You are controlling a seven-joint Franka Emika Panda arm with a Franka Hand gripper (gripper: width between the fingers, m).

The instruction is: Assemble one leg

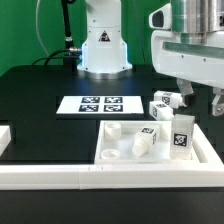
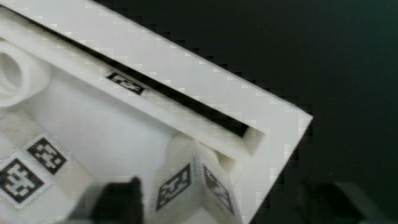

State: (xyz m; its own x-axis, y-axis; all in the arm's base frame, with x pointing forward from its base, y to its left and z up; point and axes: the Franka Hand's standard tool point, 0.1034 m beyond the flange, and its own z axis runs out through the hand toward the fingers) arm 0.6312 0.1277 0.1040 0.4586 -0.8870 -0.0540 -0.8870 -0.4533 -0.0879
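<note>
A robot claw (image 1: 197, 98) hangs over the exterior view's right side of a black desk (image 1: 40, 90), its fingers spread apart and holding nothing. Just below it a white tagged leg (image 1: 181, 136) stands upright in the white tray. Other legs (image 1: 165, 102) wait nearby. The job appears under way: the claw has just let go of the leg.

Even, bright light is falling across the exterior view, washing the white tabletop (image 1: 120, 140) and the robot base (image 1: 103, 45) close to glare against the black table (image 1: 40, 95), which is keeping shadows faint. The wrist view is looking softer and blurred, with the gripper's fingers (image 2: 118, 200) showing as dark, out-of-focus shapes.
</note>
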